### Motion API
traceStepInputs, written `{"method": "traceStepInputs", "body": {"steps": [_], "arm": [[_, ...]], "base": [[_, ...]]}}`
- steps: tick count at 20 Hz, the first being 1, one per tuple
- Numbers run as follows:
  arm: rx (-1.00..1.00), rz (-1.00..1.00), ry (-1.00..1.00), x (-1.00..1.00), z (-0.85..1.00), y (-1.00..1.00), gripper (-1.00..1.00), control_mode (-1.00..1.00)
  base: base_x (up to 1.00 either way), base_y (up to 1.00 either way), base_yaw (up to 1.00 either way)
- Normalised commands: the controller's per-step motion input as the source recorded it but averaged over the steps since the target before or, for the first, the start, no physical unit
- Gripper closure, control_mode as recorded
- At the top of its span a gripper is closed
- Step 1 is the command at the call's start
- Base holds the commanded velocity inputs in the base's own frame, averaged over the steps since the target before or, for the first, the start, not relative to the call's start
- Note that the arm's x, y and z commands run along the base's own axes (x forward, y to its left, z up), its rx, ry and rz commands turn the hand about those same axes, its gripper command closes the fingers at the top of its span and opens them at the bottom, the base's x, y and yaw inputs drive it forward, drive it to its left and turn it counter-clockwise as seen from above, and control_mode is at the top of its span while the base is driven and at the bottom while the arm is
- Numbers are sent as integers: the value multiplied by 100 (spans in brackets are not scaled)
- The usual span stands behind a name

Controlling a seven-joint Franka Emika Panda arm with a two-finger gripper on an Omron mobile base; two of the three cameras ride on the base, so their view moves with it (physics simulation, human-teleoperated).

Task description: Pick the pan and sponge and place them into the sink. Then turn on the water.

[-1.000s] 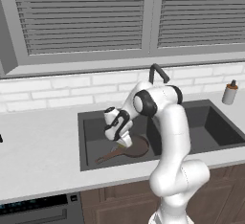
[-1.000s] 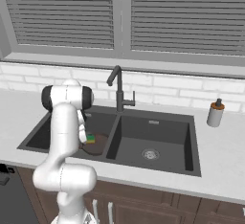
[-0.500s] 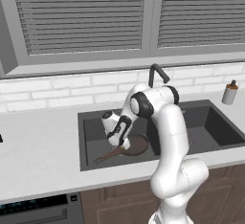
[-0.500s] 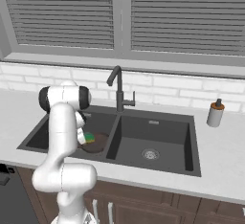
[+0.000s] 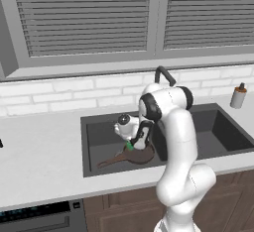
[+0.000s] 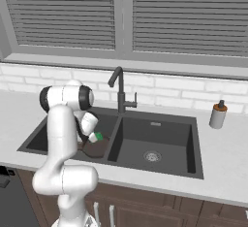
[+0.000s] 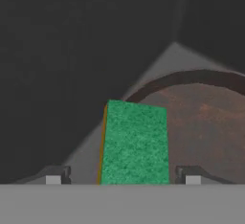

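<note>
In the left base view the white arm rises from the lower right and bends down into the left basin of the dark grey double-basin sink (image 5: 99, 127), which sits at the middle of the frame in a pale counter (image 5: 39, 161); the gripper (image 5: 131, 144) is low in that basin, just above a brown pan (image 5: 141, 155) whose handle runs toward the lower left; a speck of green, the sponge (image 5: 129, 146), shows at the gripper's tip, over the pan's far left rim; the dark gooseneck faucet (image 5: 166, 75) peeks out behind the arm's shoulder; a brown-capped soap bottle (image 5: 238, 96) stands on the counter at the right edge, close beside the sink.

In the right base view the arm stands at the lower left and reaches into the left basin; the sponge (image 6: 98, 136) is at the gripper (image 6: 95, 137), above the pan (image 6: 97, 148) lying against the divider; the faucet (image 6: 120, 91) rises behind the divider at centre; the right basin with its round silver drain (image 6: 152, 156) lies to the right; the soap bottle (image 6: 218, 114) is at the right.

In the hand view the green sponge (image 7: 135, 143) stands upright at bottom centre with a yellow edge on its left, between the two fingertips (image 7: 56, 176); a gap shows on each side, so the jaws are parted and not pressing it; the pan (image 7: 206, 127) lies behind it at the right, on the dark sink floor.
</note>
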Motion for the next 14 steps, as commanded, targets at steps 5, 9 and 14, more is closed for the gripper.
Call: {"method": "traceStepInputs", "body": {"steps": [5, 9, 14], "arm": [[7, -1, -16, -8, 10, -9, -100, -100], [1, -1, -16, -46, 39, 0, -100, -100], [0, -4, -27, -78, 71, 8, -100, -100]], "base": [[0, 0, 0], [0, 0, 0], [0, 0, 0]]}}
